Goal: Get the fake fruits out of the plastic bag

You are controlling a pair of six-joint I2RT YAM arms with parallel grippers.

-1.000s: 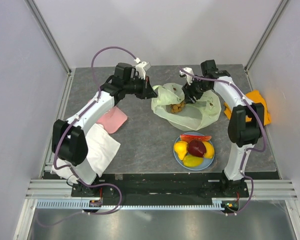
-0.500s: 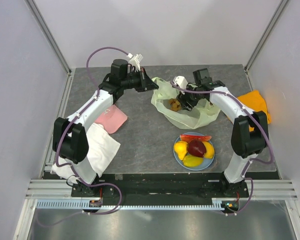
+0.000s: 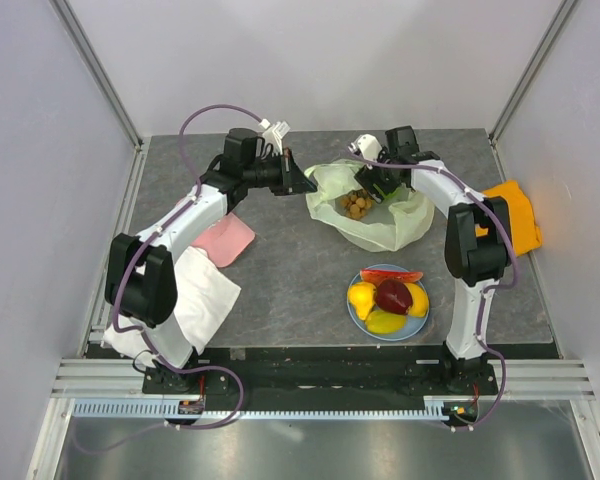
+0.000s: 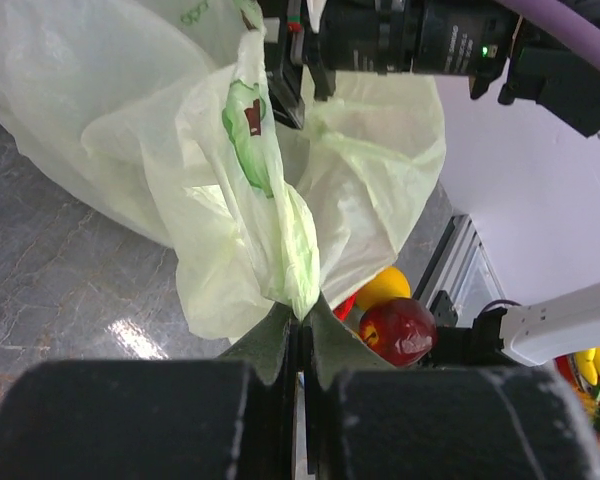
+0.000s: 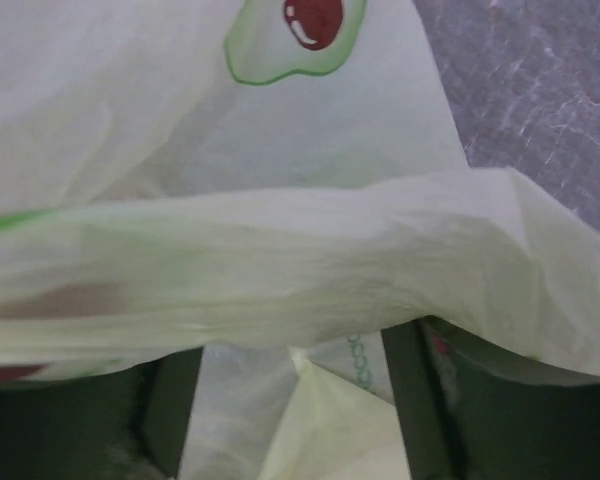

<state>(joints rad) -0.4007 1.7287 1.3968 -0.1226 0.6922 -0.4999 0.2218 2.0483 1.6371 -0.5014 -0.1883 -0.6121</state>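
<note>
The plastic bag (image 3: 380,222) lies crumpled at the back middle of the table, its mouth open upward. A brown fake fruit (image 3: 357,204) lies inside it. My left gripper (image 3: 306,184) is shut on the bag's left edge; in the left wrist view the film (image 4: 245,160) rises from between the closed fingers (image 4: 270,345). My right gripper (image 3: 379,190) is at the bag's back right rim, jaws wide apart. In the right wrist view the bag film (image 5: 280,250) drapes across both fingers (image 5: 415,395). More fruits, a dark red one (image 3: 393,295) among them, sit on the light-blue plate (image 3: 354,315).
A pink cloth (image 3: 225,240) and a white folded cloth (image 3: 202,295) lie at the left. An orange cloth (image 3: 517,208) lies at the right edge. In the left wrist view the dark red fruit (image 4: 398,330) and a yellow one (image 4: 385,287) show past the bag.
My right gripper dipped toward the bag's mouth, then drew back to its rear rim. The bag stayed in about the same place. My left gripper kept hold of the bag's edge.
</note>
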